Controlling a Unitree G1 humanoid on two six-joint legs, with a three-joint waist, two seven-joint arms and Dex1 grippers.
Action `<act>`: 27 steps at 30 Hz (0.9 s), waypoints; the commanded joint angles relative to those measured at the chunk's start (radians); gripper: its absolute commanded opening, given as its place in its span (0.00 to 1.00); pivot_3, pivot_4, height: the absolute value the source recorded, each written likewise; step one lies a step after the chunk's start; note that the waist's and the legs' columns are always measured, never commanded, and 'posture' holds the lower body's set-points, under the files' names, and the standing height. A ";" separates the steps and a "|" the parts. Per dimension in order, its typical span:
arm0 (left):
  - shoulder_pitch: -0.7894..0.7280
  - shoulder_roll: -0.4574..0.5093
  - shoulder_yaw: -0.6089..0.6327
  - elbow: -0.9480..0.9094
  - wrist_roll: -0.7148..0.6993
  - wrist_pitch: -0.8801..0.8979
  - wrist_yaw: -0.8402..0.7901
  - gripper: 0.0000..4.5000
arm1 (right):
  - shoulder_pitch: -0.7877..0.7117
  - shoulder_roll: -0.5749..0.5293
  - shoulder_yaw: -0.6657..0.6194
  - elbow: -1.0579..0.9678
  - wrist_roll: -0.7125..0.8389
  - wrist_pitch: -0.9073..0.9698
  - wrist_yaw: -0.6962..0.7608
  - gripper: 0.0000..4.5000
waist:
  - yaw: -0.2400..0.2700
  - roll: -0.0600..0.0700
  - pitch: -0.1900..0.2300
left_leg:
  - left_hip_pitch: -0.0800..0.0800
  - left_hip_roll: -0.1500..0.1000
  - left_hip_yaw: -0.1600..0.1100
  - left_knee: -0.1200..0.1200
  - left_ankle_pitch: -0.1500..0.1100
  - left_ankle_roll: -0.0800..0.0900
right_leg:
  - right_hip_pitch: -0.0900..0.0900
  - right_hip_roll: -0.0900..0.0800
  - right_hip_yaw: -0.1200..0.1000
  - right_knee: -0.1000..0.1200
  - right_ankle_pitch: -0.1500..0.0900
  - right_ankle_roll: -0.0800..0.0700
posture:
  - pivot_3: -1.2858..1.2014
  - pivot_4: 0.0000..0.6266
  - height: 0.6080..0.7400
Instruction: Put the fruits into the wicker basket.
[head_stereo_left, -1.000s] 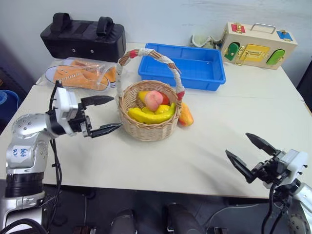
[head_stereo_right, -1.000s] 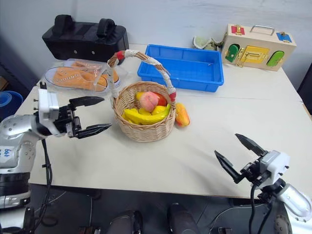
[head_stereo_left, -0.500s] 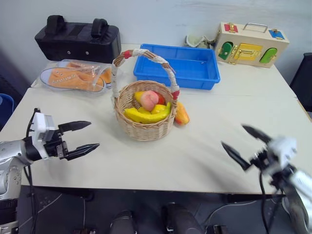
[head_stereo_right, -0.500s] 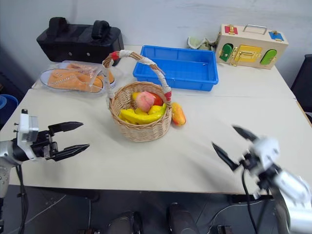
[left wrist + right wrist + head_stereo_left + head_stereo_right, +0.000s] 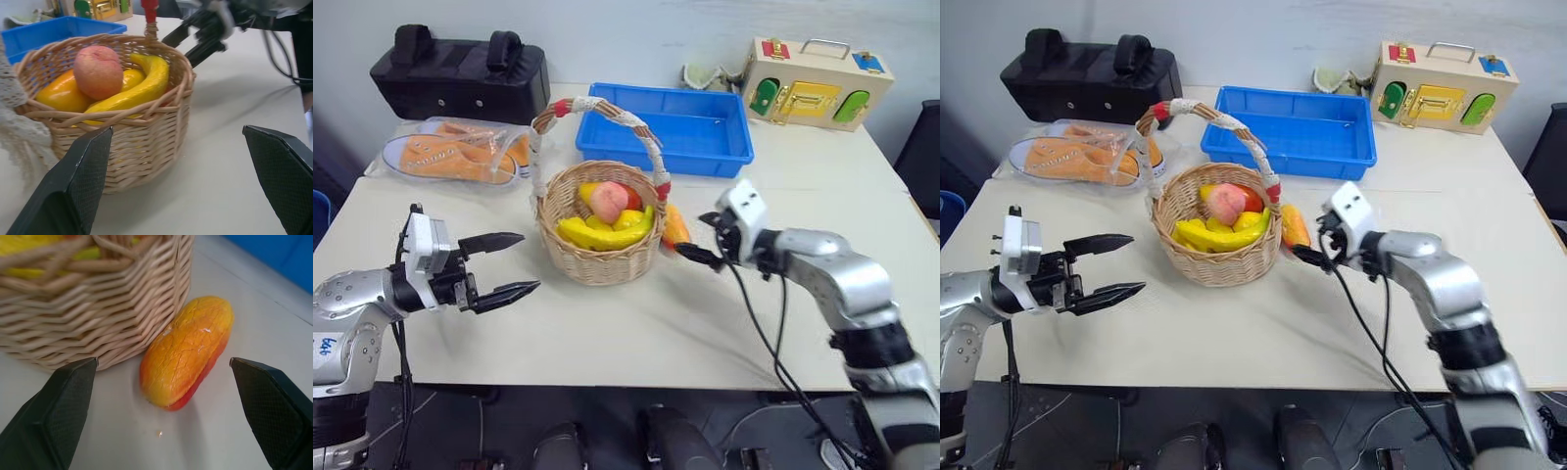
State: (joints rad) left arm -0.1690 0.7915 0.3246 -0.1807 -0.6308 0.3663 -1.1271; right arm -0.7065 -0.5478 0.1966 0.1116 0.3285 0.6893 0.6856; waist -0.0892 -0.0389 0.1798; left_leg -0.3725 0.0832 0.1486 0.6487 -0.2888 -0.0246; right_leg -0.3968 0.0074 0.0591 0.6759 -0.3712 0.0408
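Note:
The wicker basket (image 5: pixel 597 266) stands mid-table with a banana (image 5: pixel 592 233), a peach (image 5: pixel 607 201) and other fruits inside. One orange-red mango (image 5: pixel 676 226) lies on the table against the basket's right side. My right gripper (image 5: pixel 693 235) is open right at this mango; in the right wrist view the mango (image 5: pixel 188 350) lies between the spread fingers, untouched. My left gripper (image 5: pixel 530 261) is open and empty, low over the table to the left of the basket, pointing at it. The left wrist view shows the basket (image 5: pixel 137 142) and the peach (image 5: pixel 98 71).
A blue plastic tray (image 5: pixel 656 163) sits just behind the basket. Orange shoes in clear plastic (image 5: pixel 450 157) and a black bag (image 5: pixel 460 73) are at the back left. A wooden latch box (image 5: pixel 818 78) stands at the back right. The basket's tall handle (image 5: pixel 607 108) arches over the fruits.
My right arm has swung from the table's front right edge forward and left to the mango beside the basket. The left gripper has moved a little lower. The camera has shifted.

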 commanded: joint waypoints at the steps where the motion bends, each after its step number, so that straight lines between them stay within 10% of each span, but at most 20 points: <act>1: -0.016 0.005 0.011 -0.016 -0.020 -0.001 0.005 0.99 | -0.077 0.056 -0.011 0.158 -0.042 -0.067 0.012 1.00 | 0.003 0.000 0.000 | 0.000 0.000 0.000 0.000 0.000 0.000 | 0.000 0.000 0.000 0.000 0.000 0.000 | 0.52 0.24 1.00; 6: -0.019 0.007 0.008 -0.011 -0.013 0.001 0.006 0.99 | -0.171 0.122 0.019 0.370 -0.123 -0.183 0.062 1.00 | -0.005 0.000 0.000 | 0.000 0.000 0.000 0.001 0.000 0.000 | 0.000 0.000 0.000 0.001 0.000 0.000 | 0.52 0.24 1.00; 15: -0.025 0.004 0.005 -0.017 -0.010 -0.004 0.015 1.00 | -0.199 0.102 -0.047 0.467 -0.149 -0.274 0.123 0.45 | -0.019 0.001 0.000 | 0.000 0.000 0.000 0.000 0.000 0.000 | -0.001 0.000 0.000 0.002 0.000 0.000 | 0.52 0.24 1.00; 27: 0.053 -0.008 0.110 -0.019 -0.020 -0.061 0.025 1.00 | 0.241 -0.196 -0.188 -0.265 0.038 -0.309 0.422 0.44 | -0.009 0.005 0.003 | 0.000 0.001 -0.001 -0.002 -0.002 -0.002 | 0.000 0.000 -0.001 -0.001 -0.001 0.002 | 0.52 0.24 1.00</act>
State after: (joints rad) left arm -0.1227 0.7877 0.3926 -0.1828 -0.6397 0.3340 -1.1125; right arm -0.4734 -0.7274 0.0106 -0.0379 0.3337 0.3945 1.0693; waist -0.0978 -0.0335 0.1831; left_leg -0.3715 0.0839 0.1476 0.6467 -0.2904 -0.0265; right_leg -0.3961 0.0078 0.0583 0.6755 -0.3717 0.0425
